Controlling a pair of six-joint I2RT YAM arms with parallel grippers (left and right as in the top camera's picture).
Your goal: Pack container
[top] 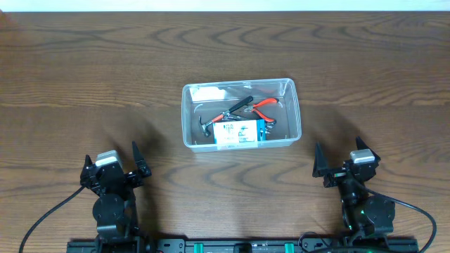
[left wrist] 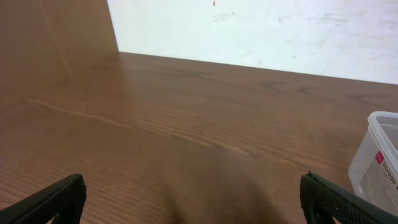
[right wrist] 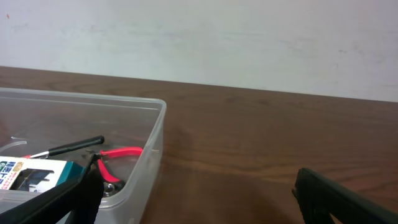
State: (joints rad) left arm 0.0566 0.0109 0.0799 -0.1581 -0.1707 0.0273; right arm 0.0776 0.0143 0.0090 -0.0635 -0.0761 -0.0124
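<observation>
The clear plastic container [top: 191, 105] sits mid-table. Inside lie red-handled pliers [top: 265, 107], a black-handled tool [top: 235, 107], a small dark tool [top: 206, 127] and a blue-and-white box [top: 239, 133]. The container's corner shows in the left wrist view [left wrist: 376, 158], and its wall with the red pliers [right wrist: 121, 152] in the right wrist view [right wrist: 149, 155]. My left gripper [top: 114, 163] is open and empty near the front left. My right gripper [top: 341, 160] is open and empty near the front right. Both are apart from the container.
The dark wood table [top: 84, 77] spreads around the container. A pale wall [right wrist: 249, 37] stands beyond the far edge. The arm bases sit at the front edge.
</observation>
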